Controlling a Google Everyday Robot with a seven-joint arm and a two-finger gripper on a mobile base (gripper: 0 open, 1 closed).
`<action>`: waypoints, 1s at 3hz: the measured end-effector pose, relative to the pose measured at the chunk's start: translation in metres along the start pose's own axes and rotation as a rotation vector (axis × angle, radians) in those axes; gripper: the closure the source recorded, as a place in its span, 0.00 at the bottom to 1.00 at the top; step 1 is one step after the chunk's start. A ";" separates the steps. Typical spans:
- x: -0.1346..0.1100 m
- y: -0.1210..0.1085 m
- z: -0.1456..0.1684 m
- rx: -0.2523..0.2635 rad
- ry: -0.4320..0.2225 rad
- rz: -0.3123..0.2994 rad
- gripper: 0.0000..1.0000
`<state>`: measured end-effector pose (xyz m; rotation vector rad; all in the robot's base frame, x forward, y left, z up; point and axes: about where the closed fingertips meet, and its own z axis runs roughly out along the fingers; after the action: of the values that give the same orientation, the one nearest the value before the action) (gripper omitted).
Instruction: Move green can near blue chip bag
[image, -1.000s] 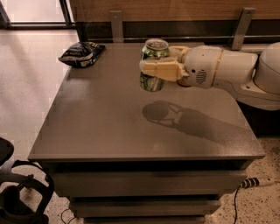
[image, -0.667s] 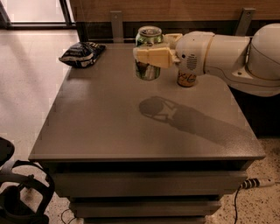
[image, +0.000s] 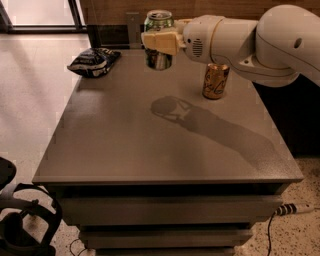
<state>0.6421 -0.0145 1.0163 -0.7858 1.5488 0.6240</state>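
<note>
Cans first: we see the green can (image: 159, 22) held upright in the air above the table (image: 125, 150), toward 12 o'clock from the tabletop's middle and clear of the surface. The gripper (image: 156, 42) is clamped around its middle, one pale finger crossing the label, so only the silver top and the lower part show. We cannot tell whether the can has been opened or what is in it.

The blue chip bag (image: 93, 61) lies wrinkled on the table's corner at about 10 o'clock. It sits on the 9 o'clock side of the green can and apart from it, with bare tabletop between them.

A gold can (image: 215, 82) stands upright on the table at about 1 o'clock, its top visible just below the arm (image: 250, 40), which reaches in from 3 o'clock. The arm's shadow (image: 200, 125) runs from the table's middle toward 4 o'clock. On the floor at 4 o'clock lies a cable (image: 287, 210).
</note>
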 end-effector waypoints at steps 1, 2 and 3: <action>-0.009 -0.012 0.064 0.039 -0.065 -0.003 1.00; -0.009 -0.014 0.064 0.046 -0.067 -0.003 1.00; -0.010 -0.011 0.073 0.042 -0.050 -0.017 1.00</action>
<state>0.6962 0.0361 1.0178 -0.7455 1.5032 0.5922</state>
